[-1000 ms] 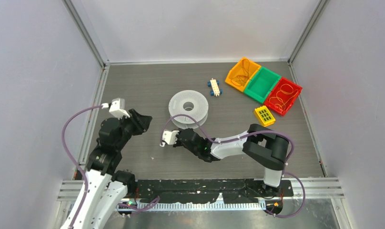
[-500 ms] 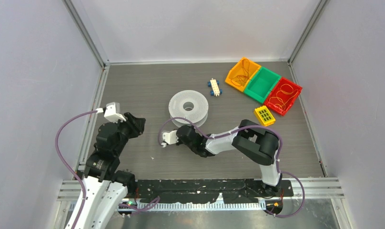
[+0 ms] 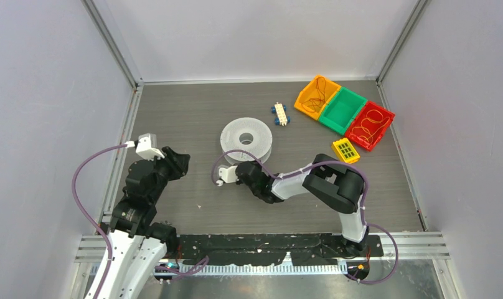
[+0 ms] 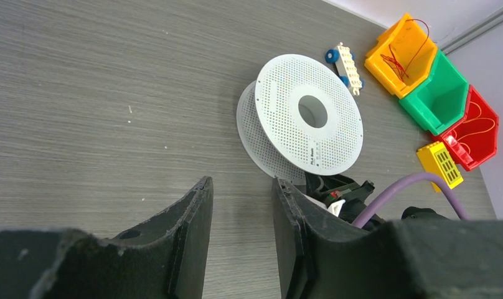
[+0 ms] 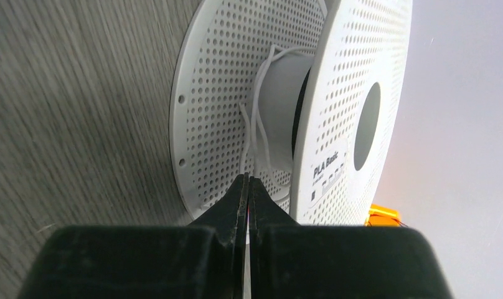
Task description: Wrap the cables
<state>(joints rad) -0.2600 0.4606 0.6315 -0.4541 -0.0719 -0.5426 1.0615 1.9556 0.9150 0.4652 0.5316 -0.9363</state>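
My right claw [image 5: 248, 187] sits at the near edge of a white perforated spool [image 3: 246, 138], its tips pressed together in the gap between the spool's two flanges. A thin white cable [image 5: 256, 134] runs from the spool's hub [image 5: 286, 106] down into those tips, so I judge that I am pinching it, though the cord is too fine to see inside the grip. On the hub the cable lies in only a few slack, uneven loops.

My left claw [image 4: 241, 193] is spread, with nothing between its fingers. It hangs to the left of the spool and nearer my bases, well apart from it.

The spool lies with one flange flat on the grey table [image 4: 81, 93], and nothing holds it down.

What could go wrong, as I judge it:
- The loops are loose. If I let tension drop, they may slide off the hub or cross over each other.
- The cord is thin and limp. It may slip out from between my pressed tips if I pull at an angle.
- If I pull hard, the unheld spool may drag or tip toward me.
- If I lift too high, the cord may ride over the upper flange instead of landing on the hub.
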